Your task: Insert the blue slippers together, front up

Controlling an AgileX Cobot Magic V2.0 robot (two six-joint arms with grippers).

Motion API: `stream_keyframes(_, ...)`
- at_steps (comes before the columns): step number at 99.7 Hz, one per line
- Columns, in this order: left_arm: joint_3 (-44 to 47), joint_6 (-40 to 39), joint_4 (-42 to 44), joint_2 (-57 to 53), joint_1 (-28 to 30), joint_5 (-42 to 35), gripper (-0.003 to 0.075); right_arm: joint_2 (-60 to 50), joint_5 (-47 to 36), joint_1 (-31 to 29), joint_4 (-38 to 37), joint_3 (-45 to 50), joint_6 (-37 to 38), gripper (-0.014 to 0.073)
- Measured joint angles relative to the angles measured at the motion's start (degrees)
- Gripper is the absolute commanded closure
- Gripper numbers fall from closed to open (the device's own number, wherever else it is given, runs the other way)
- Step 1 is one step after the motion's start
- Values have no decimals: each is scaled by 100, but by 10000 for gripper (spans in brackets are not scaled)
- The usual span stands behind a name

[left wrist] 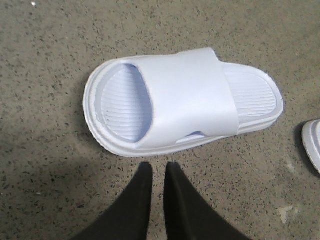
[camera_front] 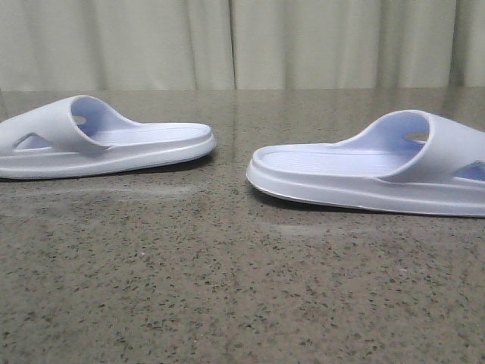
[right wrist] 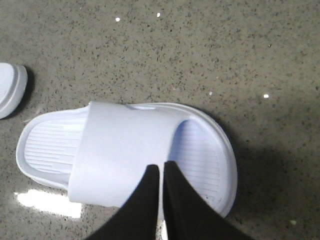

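Two pale blue slippers lie sole-down on the speckled table, heels facing each other. The left slipper (camera_front: 106,140) shows whole in the left wrist view (left wrist: 185,95). The right slipper (camera_front: 364,171) shows in the right wrist view (right wrist: 125,145). My left gripper (left wrist: 156,167) is shut and empty, over bare table just beside the left slipper's side. My right gripper (right wrist: 161,167) is shut and empty, its tips over the edge of the right slipper's strap. Neither gripper shows in the front view.
The table (camera_front: 227,288) is dark speckled stone, with pale curtains behind it. The other slipper's heel edge shows in each wrist view: the right one in the left wrist view (left wrist: 312,145), the left one in the right wrist view (right wrist: 10,87).
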Motion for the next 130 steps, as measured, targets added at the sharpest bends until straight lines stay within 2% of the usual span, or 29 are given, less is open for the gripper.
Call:
stream_keyframes(14, 0, 75, -17, 131, 0, 53, 662, 0, 30, 0, -366, 0, 246, 381)
stream_keyframes(32, 0, 134, -74, 145, 0, 53, 505, 15, 41, 0, -738, 0, 495, 375)
stream_keyframes(42, 0, 147, -101, 212, 0, 42, 454, 131, 63, 0, -763, 0, 507, 375)
stream_keyframes(101, 0, 382, -455, 850, 0, -15, 452, 997, 24, 0, -774, 0, 509, 373)
stream_keyframes(130, 0, 540, -611, 1087, 0, -35, 452, 1088, -79, 0, -774, 0, 464, 366)
